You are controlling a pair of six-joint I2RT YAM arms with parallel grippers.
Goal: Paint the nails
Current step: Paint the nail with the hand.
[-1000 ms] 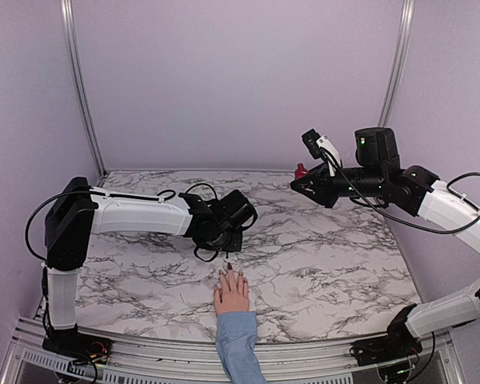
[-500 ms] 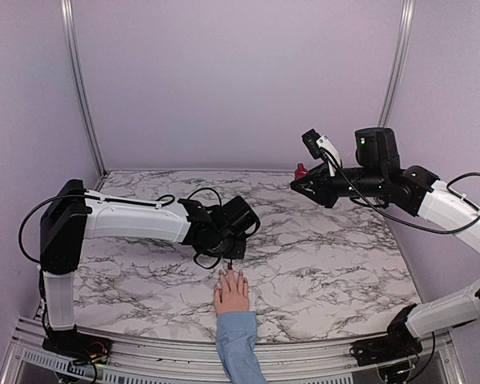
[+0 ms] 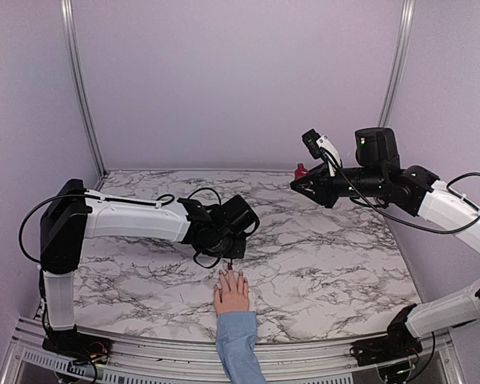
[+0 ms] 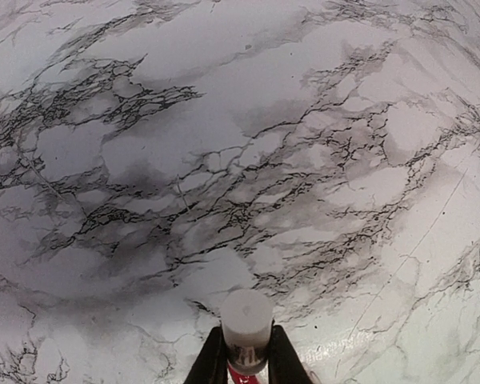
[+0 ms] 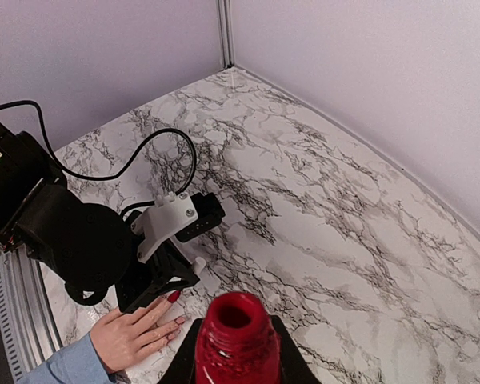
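Pale pink skin is filling the near middle of my top view. The hand [image 3: 232,294] is lying flat on the marble table [image 3: 328,264] at about 6 o'clock, fingers pointing toward 12. A light blue sleeve [image 3: 238,344] is trailing off the near edge. The nails [image 5: 174,297] are sitting at the far ends of those fingers, tiny from above. Through the right wrist camera I am seeing one nail in glossy dark red, on the finger closest to the left arm's tool. The others that I can make out are looking pale.

The left gripper [image 3: 230,258] is hovering just past the fingertips, at 12 o'clock from them, its jaws clamping tight on a white cap [image 4: 246,318]. Whether anything below it is touching a nail I cannot tell.

The right gripper [image 3: 302,182] is hanging well above the table toward 2 o'clock, squeezing the dark red polish bottle [image 5: 236,336] upright. That bottle is standing uncapped, its round mouth gaping at the wrist camera. The inside is showing dark red, and I cannot tell how full it is.
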